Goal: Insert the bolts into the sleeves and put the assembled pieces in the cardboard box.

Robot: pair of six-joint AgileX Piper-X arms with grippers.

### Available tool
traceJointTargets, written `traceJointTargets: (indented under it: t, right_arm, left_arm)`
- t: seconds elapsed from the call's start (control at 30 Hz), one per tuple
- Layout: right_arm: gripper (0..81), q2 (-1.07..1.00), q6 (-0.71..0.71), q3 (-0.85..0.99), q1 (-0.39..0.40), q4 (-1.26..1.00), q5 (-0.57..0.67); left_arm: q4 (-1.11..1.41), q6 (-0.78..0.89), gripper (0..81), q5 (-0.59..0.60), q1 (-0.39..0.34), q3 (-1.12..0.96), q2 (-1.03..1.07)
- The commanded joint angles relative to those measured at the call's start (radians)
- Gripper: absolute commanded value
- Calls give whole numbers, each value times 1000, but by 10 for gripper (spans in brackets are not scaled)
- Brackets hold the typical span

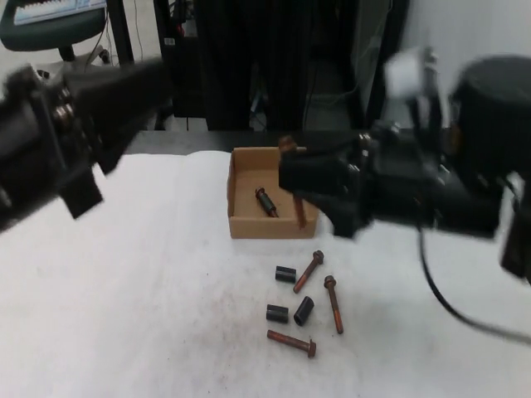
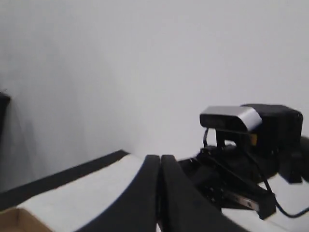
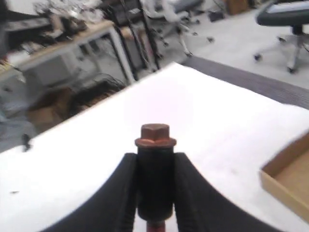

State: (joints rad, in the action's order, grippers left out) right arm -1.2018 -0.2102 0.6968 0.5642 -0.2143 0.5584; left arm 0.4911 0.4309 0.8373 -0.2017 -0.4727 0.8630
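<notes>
The right gripper [image 3: 155, 166] is clamped on a sleeved bolt [image 3: 155, 137] above the cardboard box [image 1: 245, 225], right side, while the left gripper [image 2: 160, 165] has its fingers pressed together on nothing.

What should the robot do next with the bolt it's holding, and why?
Probably lower the right gripper and open it: it grips a sleeve with a bolt through it, seemingly over the box, where one finished piece lies.
</notes>
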Motion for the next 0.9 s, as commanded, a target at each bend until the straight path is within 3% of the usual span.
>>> traceJointTargets:
  t: [0.0, 0.1, 0.43, 0.63, 0.87]
  right_arm:
    - [8, -169, 182, 243, -21, 312, -214]
    - [8, -332, 231, 432, -33, 412, -288]
    - [8, -871, 232, 988, -75, 728, -451]
    - [8, -1009, 237, 1106, -78, 775, -542]
    - [8, -1040, 241, 1123, -87, 759, -569]
  left_arm:
    - [-149, -125, 3, -47, 1, -3, -6]
    - [-289, -170, 3, -103, 0, -3, -6]
    - [-504, -252, 3, -96, -1, -3, -65]
    - [-570, -274, 3, -96, -1, -3, -140]
    - [-645, -274, 3, -96, -1, -3, -207]
